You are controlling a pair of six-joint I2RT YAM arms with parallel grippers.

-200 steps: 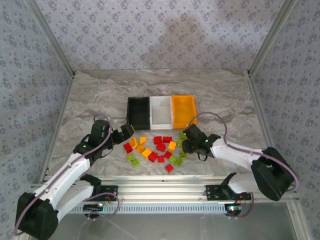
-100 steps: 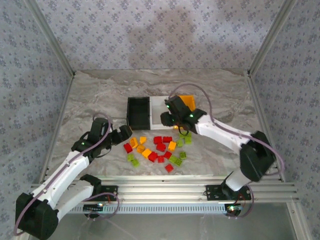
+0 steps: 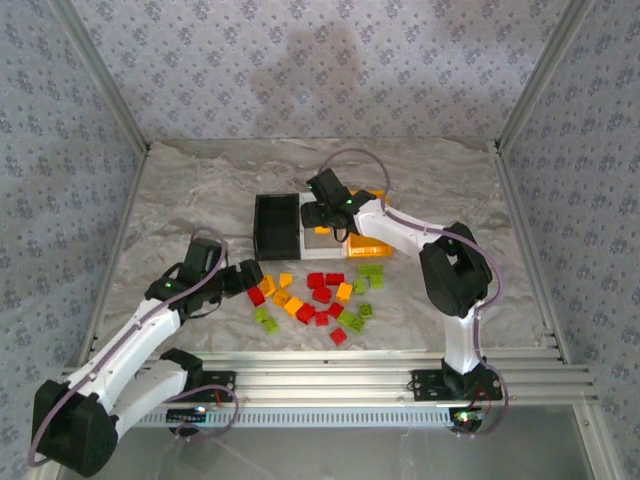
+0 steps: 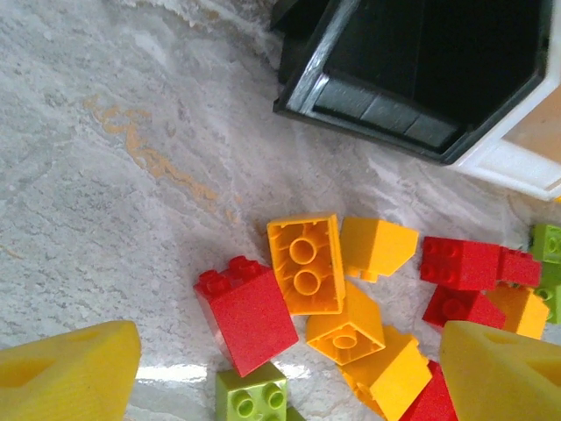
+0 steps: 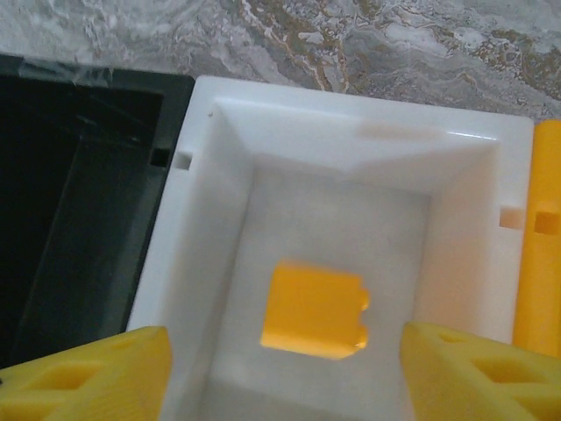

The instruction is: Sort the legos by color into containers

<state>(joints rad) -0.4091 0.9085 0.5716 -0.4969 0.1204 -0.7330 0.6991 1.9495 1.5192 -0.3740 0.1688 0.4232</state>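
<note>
The legos (image 3: 320,296) lie in a loose pile of red, orange-yellow and lime green in front of the containers: black bin (image 3: 262,226), white bin (image 3: 322,248), orange bin (image 3: 368,245). My left gripper (image 4: 285,377) hangs open low over the pile's left end. A red brick (image 4: 247,311) and an upturned orange-yellow brick (image 4: 304,263) lie between its fingers. My right gripper (image 5: 285,377) is open above the white bin (image 5: 210,219). An orange-yellow brick (image 5: 316,311) shows loose inside that bin, between the fingers and clear of both.
A lime green brick (image 4: 254,395) sits just in front of the red one. Several green bricks (image 3: 370,271) lie at the pile's right. Metal frame rails and patterned walls close in the marble table (image 3: 200,180). The black bin (image 4: 421,70) looks bare inside.
My right arm swung from the pile up over the white bin and opened; the orange-yellow brick it carried is now loose in the bin. My left gripper edged toward the pile and narrowed slightly.
</note>
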